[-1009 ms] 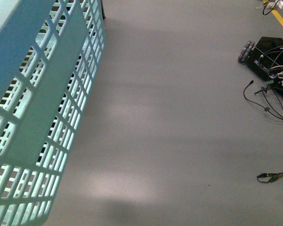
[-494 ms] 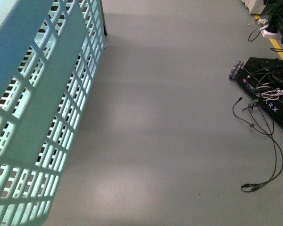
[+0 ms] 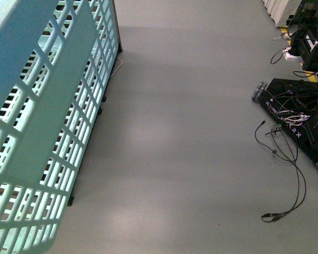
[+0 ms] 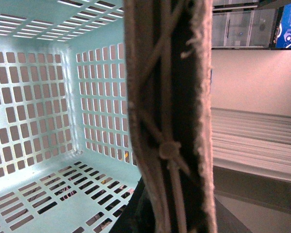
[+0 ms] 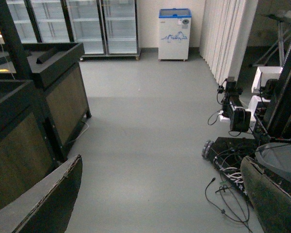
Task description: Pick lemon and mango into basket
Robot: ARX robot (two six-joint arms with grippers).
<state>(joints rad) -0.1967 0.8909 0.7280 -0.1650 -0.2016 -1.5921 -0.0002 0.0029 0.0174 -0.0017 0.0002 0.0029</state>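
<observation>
The basket (image 3: pixel 37 121) fills the front view from 7 to 11 o'clock, close to the camera. Bare floor (image 3: pixel 191 132) runs ahead, and a black cart (image 3: pixel 302 116) trailing cables sits at 3 o'clock. Neither lemon nor mango shows anywhere, and what the left wrist sees of the basket's inside holds no fruit. The left claw (image 4: pixel 170 126) shows one padded finger only, so I cannot tell whether it grips. The right claw (image 5: pixel 161 162) is spread wide, holding nothing. This looks like the search step. Next the fruit must be found, perhaps on the dark stands (image 5: pixel 48 92), and the right claw brought over it.
</observation>
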